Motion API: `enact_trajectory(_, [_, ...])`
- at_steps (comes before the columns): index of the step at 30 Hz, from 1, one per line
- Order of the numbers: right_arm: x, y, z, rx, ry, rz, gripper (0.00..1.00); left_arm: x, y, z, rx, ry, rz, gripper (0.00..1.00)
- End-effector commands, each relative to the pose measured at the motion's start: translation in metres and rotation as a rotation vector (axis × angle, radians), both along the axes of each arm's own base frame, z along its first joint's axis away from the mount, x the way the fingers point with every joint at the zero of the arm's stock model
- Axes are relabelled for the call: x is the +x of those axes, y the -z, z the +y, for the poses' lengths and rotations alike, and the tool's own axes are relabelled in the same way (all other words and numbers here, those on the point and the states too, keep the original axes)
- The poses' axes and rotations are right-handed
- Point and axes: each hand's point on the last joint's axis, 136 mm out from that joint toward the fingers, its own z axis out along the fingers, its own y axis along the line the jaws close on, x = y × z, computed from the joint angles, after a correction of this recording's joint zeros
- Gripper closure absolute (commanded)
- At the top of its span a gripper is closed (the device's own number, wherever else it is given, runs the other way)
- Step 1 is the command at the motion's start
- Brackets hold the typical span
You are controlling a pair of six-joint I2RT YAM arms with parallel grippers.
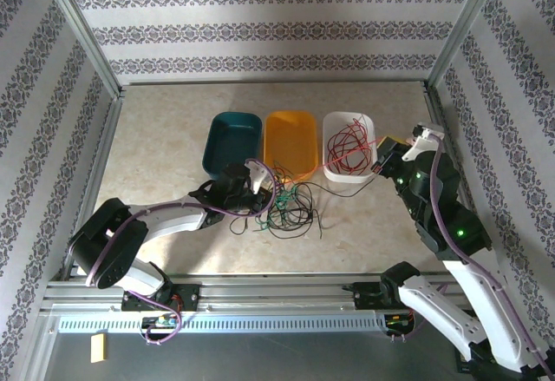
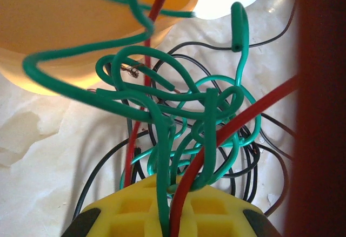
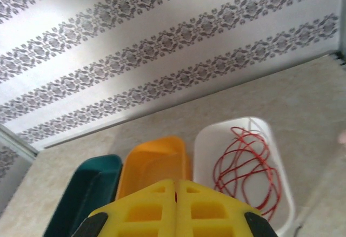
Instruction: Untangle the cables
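Three shallow plastic bins stand side by side in the upper middle of the top view on the beige marbled tabletop [image 1: 165, 155]: a teal bin [image 1: 231, 142] on the left, an orange bin [image 1: 290, 138] in the centre and a white bin [image 1: 335, 131] on the right, which holds loose loops of thin red wire [image 1: 351, 148]. Just below the orange bin, at the centre of the frame, lies the tangle of thin green, black and red cables [image 1: 288, 203], knotted together on the table. The left gripper [image 1: 260, 186] reaches in from the lower left to the tangle's left edge. In the left wrist view its yellow fingers [image 2: 130, 210] are pressed together at the bottom of the frame, clamping a green strand [image 2: 161, 156] and a red strand [image 2: 203, 161] that rise from the seam into the knot. The right gripper [image 1: 379, 164] sits right of centre in the top view, beside the white bin's lower right corner. In the right wrist view its yellow pads [image 3: 146, 210] are closed with a sliver of red at their seam, and in the top view a taut red strand [image 1: 347, 167] runs from it leftward toward the tangle.
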Motion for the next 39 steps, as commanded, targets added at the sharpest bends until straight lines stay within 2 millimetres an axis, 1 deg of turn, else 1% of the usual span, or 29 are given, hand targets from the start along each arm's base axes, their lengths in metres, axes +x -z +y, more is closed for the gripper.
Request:
enact_trajectory(1, [-0.018, -0.05, -0.051, -0.064, 0.226, -0.149, 1.0, -0.003, 0.018, 0.017, 0.083, -0.033, 0.046, 1.0])
enact_trajectory(6, [-0.048, -0.092, -0.094, -0.105, 0.422, -0.275, 1.0, -0.003, 0.021, 0.018, 0.091, -0.036, 0.053, 1.0])
enact_trajectory(9, [-0.065, -0.111, -0.111, -0.122, 0.501, -0.326, 1.0, -0.004, 0.024, 0.018, 0.1, -0.034, 0.057, 1.0])
enact_trajectory(11, [-0.068, -0.117, -0.112, -0.14, 0.496, -0.334, 1.0, -0.004, 0.024, 0.016, 0.097, -0.023, 0.058, 1.0])
enact_trajectory(12, [-0.064, -0.114, -0.106, -0.14, 0.461, -0.324, 1.0, -0.005, 0.024, 0.016, 0.095, -0.017, 0.058, 1.0])
enact_trajectory(14, [-0.047, -0.1, -0.082, -0.156, 0.337, -0.277, 1.0, -0.006, 0.023, 0.014, 0.089, -0.007, 0.058, 1.0])
enact_trajectory(15, [-0.033, -0.084, -0.062, -0.162, 0.237, -0.22, 1.0, -0.006, 0.023, 0.013, 0.089, -0.004, 0.058, 1.0])
enact_trajectory(17, [-0.006, -0.041, -0.004, -0.152, -0.041, -0.08, 1.0, -0.006, 0.021, 0.013, 0.086, -0.001, 0.059, 1.0])
enact_trajectory(18, [0.004, -0.009, 0.029, -0.121, -0.189, 0.026, 0.97, -0.007, 0.021, 0.012, 0.085, 0.002, 0.059, 1.0])
enact_trajectory(19, [0.009, 0.023, 0.061, -0.063, -0.33, 0.135, 0.9, -0.007, 0.02, 0.012, 0.085, 0.003, 0.057, 1.0])
enact_trajectory(21, [0.01, 0.079, 0.109, 0.02, -0.523, 0.312, 0.78, -0.007, 0.018, 0.012, 0.083, 0.004, 0.054, 1.0])
enact_trajectory(22, [0.007, 0.108, 0.129, 0.027, -0.59, 0.375, 0.71, -0.008, 0.018, 0.012, 0.084, 0.004, 0.053, 1.0])
enact_trajectory(24, [-0.001, 0.147, 0.154, -0.039, -0.659, 0.452, 0.62, -0.009, 0.018, 0.012, 0.09, 0.005, 0.049, 1.0])
enact_trajectory(25, [-0.005, 0.165, 0.165, -0.076, -0.7, 0.489, 0.59, -0.009, 0.018, 0.012, 0.093, 0.005, 0.048, 1.0])
enact_trajectory(26, [-0.007, 0.178, 0.17, -0.108, -0.718, 0.521, 0.57, -0.01, 0.018, 0.012, 0.096, 0.006, 0.049, 1.0])
enact_trajectory(28, [-0.009, 0.206, 0.172, -0.155, -0.72, 0.594, 0.51, -0.009, 0.019, 0.011, 0.1, 0.009, 0.05, 1.0])
enact_trajectory(30, [-0.01, 0.225, 0.171, -0.188, -0.717, 0.643, 0.49, -0.01, 0.018, 0.01, 0.1, 0.016, 0.05, 1.0])
enact_trajectory(32, [-0.01, 0.237, 0.171, -0.21, -0.72, 0.671, 0.48, -0.01, 0.018, 0.008, 0.099, 0.021, 0.051, 1.0])
enact_trajectory(35, [-0.008, 0.248, 0.176, -0.234, -0.747, 0.705, 0.48, -0.01, 0.019, 0.007, 0.1, 0.024, 0.055, 1.0])
enact_trajectory(39, [-0.009, 0.27, 0.182, -0.25, -0.777, 0.761, 0.5, -0.01, 0.019, 0.006, 0.102, 0.029, 0.055, 1.0])
